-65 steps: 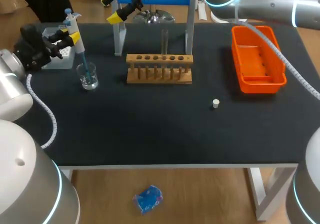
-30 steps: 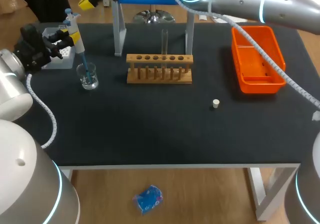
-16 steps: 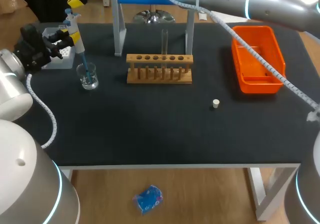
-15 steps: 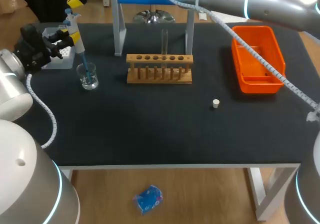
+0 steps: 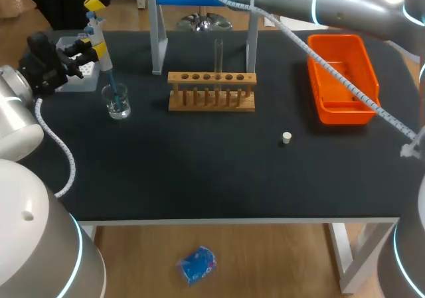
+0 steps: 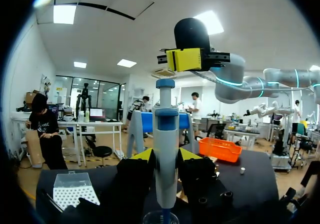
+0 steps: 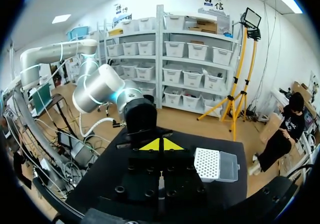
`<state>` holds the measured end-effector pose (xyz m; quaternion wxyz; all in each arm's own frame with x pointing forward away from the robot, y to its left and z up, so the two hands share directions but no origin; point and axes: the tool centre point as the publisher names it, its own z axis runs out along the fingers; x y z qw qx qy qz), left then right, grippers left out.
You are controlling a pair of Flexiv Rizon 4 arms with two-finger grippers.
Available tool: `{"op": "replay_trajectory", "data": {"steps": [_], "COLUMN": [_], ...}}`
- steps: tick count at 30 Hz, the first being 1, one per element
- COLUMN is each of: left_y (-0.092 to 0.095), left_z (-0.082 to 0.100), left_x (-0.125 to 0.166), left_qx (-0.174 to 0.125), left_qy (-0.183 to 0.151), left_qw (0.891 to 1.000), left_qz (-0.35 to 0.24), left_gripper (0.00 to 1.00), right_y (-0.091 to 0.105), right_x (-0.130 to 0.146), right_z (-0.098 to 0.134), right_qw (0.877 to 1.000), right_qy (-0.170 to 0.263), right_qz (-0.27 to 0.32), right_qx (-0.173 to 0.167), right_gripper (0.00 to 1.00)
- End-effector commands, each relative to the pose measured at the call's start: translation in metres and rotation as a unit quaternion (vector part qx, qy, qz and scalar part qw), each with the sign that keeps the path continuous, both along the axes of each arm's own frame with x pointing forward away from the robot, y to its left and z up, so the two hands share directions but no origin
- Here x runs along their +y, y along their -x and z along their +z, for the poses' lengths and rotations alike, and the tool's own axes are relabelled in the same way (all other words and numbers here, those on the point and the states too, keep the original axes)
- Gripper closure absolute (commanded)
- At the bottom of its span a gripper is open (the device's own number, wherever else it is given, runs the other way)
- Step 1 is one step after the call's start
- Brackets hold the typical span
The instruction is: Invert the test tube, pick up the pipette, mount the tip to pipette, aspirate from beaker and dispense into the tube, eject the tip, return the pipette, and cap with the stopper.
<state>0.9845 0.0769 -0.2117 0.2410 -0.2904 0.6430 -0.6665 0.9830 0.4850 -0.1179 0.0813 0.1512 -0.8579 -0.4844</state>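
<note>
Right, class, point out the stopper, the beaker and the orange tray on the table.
stopper [image 5: 286, 137]: head view, its white top.
beaker [image 5: 118, 107]: head view, its glass wall.
orange tray [image 5: 345, 117]: head view, its near end wall.

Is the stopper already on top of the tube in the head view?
No, the stopper lies on the table, apart from the tube standing in the rack.
</note>
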Motion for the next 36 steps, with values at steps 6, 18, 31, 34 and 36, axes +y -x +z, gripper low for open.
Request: {"op": "replay_trajectory", "data": {"steps": [6,18,31,34,36], "left_y": [-0.0001,-0.0001,-0.0001,-0.0001,-0.0001], "left_z": [-0.0007,-0.0007,-0.0007,-0.0007,-0.0007], "left_x": [-0.0001,-0.0001,-0.0001,-0.0001,-0.0001], "left_qx": [-0.001,-0.001,-0.001,-0.001,-0.001], "left_qy": [0.001,0.001,0.001,0.001,0.001], "left_qw": [1.000,1.000,1.000,1.000,1.000], "left_qz": [0.000,0.000,0.000,0.000,0.000], "left_gripper": [1.00,1.00,1.00,1.00,1.00], "right_y": [-0.0101,-0.0114,-0.0101,-0.0096,-0.0092], "right_x": [0.0078,0.0083,0.0074,0.0072,0.0070], "right_z": [-0.0034,-0.0063,-0.0096,-0.0100,-0.0106], "right_qw": [1.000,1.000,1.000,1.000,1.000], "right_qy": [0.002,0.005,0.006,0.006,0.006], "right_qz": [0.008,0.007,0.007,0.006,0.006], "right_qx": [0.006,0.010,0.014,0.015,0.015], "right_gripper": [1.00,1.00,1.00,1.00,1.00]}}
